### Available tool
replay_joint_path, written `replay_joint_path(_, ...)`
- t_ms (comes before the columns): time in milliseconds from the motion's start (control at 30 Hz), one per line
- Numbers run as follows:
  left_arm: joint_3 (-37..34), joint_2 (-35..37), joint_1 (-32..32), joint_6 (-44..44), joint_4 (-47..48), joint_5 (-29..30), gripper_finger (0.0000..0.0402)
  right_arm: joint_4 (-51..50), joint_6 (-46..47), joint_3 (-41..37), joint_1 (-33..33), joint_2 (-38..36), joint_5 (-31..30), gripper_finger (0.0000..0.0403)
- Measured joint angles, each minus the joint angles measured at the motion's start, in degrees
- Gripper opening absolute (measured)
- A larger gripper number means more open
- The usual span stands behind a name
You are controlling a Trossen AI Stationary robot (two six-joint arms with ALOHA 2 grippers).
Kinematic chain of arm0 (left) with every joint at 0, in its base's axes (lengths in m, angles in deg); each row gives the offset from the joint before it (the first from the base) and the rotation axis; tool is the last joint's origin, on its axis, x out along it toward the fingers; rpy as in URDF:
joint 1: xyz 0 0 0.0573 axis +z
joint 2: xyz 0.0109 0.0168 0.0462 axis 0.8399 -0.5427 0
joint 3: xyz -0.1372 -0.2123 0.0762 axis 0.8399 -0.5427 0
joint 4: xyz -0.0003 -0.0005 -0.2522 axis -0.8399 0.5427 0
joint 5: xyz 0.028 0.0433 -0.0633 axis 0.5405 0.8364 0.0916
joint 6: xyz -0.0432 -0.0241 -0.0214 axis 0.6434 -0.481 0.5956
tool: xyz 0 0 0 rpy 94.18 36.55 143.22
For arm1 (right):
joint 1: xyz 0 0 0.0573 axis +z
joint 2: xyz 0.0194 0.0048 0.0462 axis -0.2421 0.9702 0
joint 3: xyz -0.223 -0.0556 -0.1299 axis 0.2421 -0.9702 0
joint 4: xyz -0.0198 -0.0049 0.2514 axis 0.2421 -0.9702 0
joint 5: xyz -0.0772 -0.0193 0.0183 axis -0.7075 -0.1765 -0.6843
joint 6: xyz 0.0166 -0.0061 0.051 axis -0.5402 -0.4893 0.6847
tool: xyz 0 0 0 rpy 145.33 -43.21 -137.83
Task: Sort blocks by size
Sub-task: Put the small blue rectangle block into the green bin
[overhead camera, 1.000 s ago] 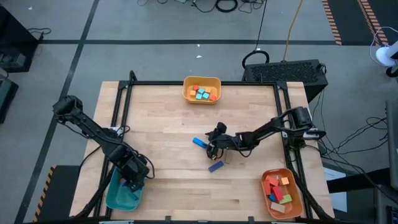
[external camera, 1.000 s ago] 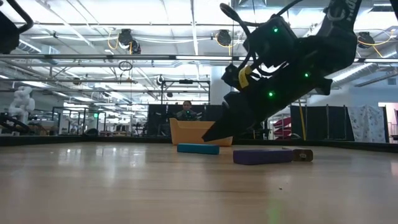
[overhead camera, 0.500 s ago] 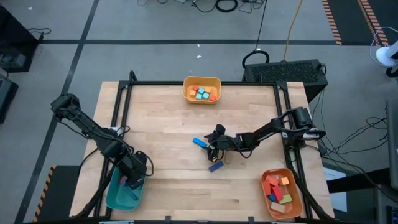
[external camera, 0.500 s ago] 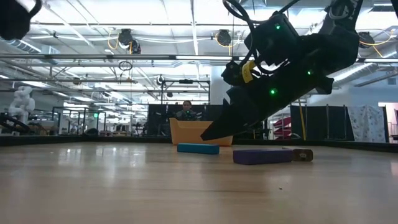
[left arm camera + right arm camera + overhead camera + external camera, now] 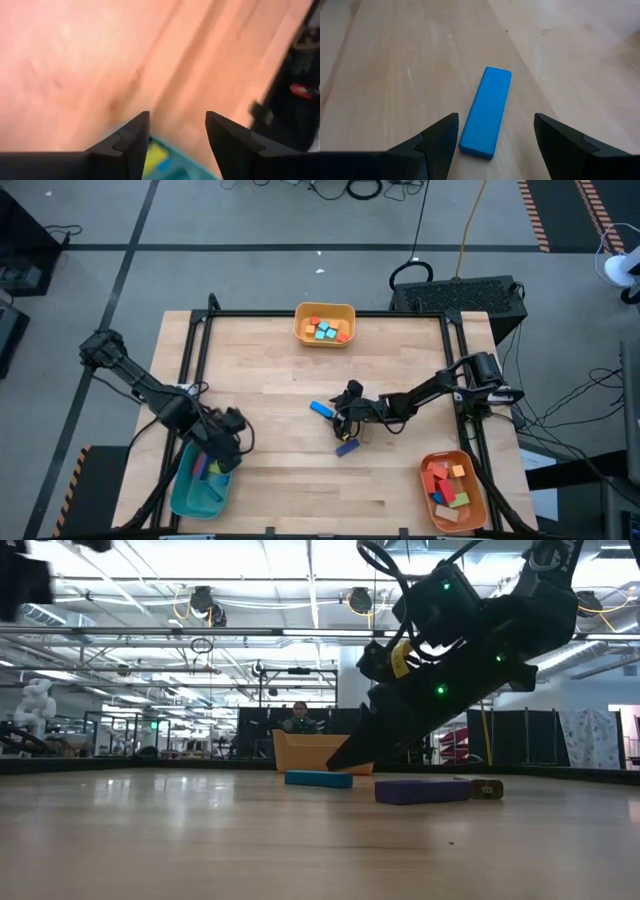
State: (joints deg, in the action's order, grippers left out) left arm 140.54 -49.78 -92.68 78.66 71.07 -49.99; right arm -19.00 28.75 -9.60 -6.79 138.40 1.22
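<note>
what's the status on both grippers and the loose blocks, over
Right gripper open, low over long blue wooden bar. Left gripper open, empty, at teal plastic tray. Purple bar lies beside, not blocking.

A bright blue block (image 5: pixel 486 111) lay mid-table beside a dark purple block (image 5: pixel 347 447); trays were yellow (image 5: pixel 325 311) far, teal (image 5: pixel 190 498) near-left, orange (image 5: pixel 430 500) near-right.

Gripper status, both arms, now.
Left gripper: open, holding nothing, above the edge of the teal tray.
Right gripper: open, empty, poised over the blue block at mid-table.
</note>
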Motion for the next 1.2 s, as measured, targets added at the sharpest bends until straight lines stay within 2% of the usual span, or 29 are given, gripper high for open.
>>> replay_joint_path(100, 0.0, 0.0, 1.8, -4.7, 0.0, 5.6, 0.0193, -0.3, -0.1, 0.0, 0.0, 0.4, 2.6, 0.0247)
replay_joint_path(300, 0.0, 0.0, 4.6, -13.1, -0.8, 16.4, 0.0193, 0.3, -0.1, 0.2, 0.0, 2.9, 3.0, 0.0247)
replay_joint_path(533, 0.0, 0.0, 6.8, -17.7, -0.8, 27.9, 0.0193, -1.0, -1.2, 2.4, -0.1, 4.3, 3.6, 0.0247)
replay_joint_path(667, -1.5, -0.6, 7.1, -22.8, -5.2, 41.0, 0.0193, -1.6, -1.4, 3.0, -0.1, 4.4, 4.0, 0.0231)
replay_joint_path(800, -4.4, -2.2, 7.7, -29.7, -14.5, 51.8, 0.0193, -2.1, -1.4, 3.0, -0.1, 4.4, 4.2, 0.0192)
replay_joint_path(967, -5.0, -5.6, 10.5, -36.6, -20.9, 54.5, 0.0193, -2.1, -1.5, 3.0, -0.1, 4.4, 4.5, 0.0142)
replay_joint_path(1200, -5.0, -9.7, 15.1, -37.2, -27.3, 54.5, 0.0193, -2.6, -1.8, 3.0, -0.1, 4.4, 4.4, 0.0105)
